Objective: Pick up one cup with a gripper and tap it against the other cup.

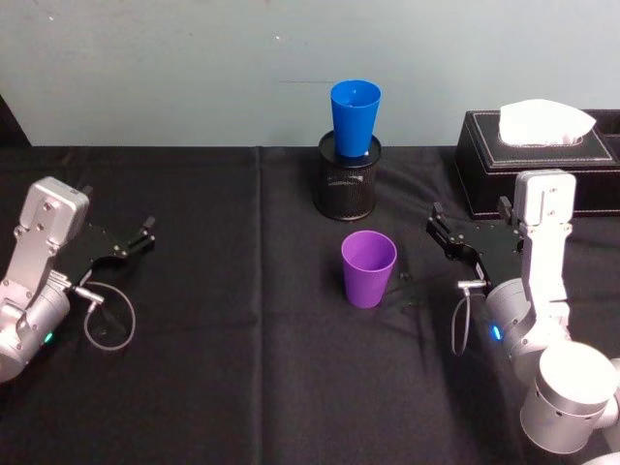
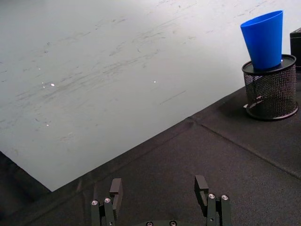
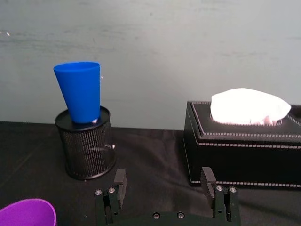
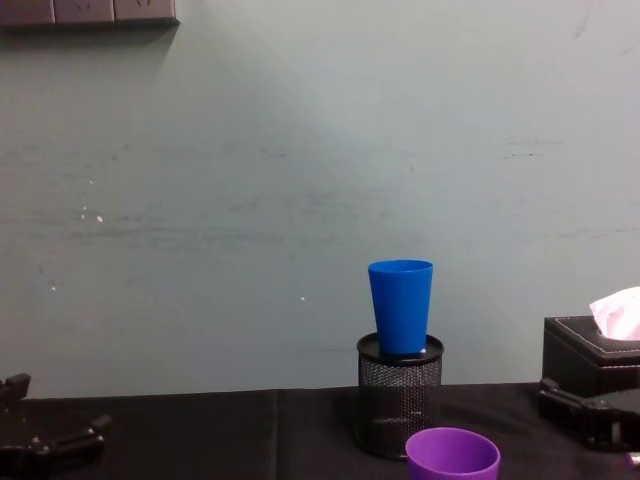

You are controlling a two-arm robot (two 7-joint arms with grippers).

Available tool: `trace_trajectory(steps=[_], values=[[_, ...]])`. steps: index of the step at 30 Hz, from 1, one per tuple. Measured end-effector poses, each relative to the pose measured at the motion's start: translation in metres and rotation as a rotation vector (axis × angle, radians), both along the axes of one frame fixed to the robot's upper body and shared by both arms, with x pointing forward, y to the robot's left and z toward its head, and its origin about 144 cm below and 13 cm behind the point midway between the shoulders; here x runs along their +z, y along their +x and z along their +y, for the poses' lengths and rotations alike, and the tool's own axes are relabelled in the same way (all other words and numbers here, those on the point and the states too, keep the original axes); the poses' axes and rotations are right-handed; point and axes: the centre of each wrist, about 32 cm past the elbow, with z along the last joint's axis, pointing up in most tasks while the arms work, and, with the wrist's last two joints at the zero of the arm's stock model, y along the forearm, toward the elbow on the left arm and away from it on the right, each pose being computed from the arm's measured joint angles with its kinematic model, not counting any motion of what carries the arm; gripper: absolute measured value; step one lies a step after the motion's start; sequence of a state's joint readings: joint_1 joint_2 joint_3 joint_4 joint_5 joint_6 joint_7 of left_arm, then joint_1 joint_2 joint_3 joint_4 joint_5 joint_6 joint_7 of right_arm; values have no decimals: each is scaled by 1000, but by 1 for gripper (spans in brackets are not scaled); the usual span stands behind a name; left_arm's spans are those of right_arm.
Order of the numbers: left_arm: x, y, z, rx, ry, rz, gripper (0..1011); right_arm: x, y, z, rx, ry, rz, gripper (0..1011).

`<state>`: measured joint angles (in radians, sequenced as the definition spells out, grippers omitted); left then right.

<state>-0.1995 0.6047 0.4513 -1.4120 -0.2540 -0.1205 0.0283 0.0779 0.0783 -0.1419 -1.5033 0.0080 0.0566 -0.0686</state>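
Note:
The purple cup (image 1: 368, 268) stands upright on the black cloth near the table's middle; its rim also shows in the right wrist view (image 3: 27, 213) and chest view (image 4: 452, 455). The blue cup (image 1: 356, 117) sits upright on the closed top of a black mesh pot (image 1: 348, 178) behind it, seen too in the wrist views (image 2: 265, 39) (image 3: 80, 92) and chest view (image 4: 400, 305). My right gripper (image 1: 434, 226) hovers open to the right of the purple cup, apart from it, nothing between its fingers (image 3: 120, 181). My left gripper (image 1: 147, 232) rests open at the far left, holding nothing.
A black tissue box (image 1: 542, 160) with white tissue stands at the back right, just behind my right arm. A pale wall (image 4: 300, 180) closes the table's far edge. A cloth seam (image 1: 260, 291) runs front to back left of the cups.

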Motion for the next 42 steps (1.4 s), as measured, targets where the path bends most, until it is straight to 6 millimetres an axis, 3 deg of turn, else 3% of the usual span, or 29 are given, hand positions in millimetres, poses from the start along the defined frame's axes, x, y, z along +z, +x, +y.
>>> trace_trajectory(steps=[42], values=[[0,0,0,0,0,0,1005,0,0,-1,12,8,10,1003]])
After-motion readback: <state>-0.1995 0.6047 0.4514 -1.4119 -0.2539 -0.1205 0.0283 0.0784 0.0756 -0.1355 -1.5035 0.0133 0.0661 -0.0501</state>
